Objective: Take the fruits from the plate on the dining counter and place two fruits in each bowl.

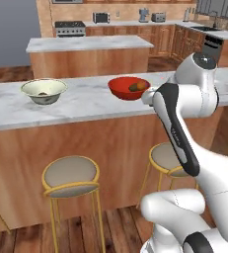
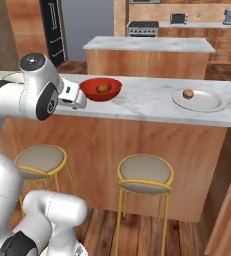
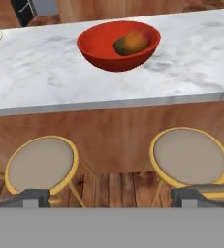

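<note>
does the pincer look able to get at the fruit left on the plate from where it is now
Probably yes. The fruit sits alone on the plate, uncovered. The open pincer is off the counter's edge near the red bowl, so the arm must swing right.

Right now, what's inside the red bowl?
The red bowl holds fruit: an orange-brown piece with a darker bit beside it. I can't tell whether that is one fruit or two, and the near wall hides the bowl's bottom.

The dining counter (image 1: 86, 106) had a smooth white-grey marble top over wood panels. The red bowl (image 3: 118, 44) looked glossy. Stools (image 2: 144, 175) had matt tan seats on yellow metal frames.
</note>
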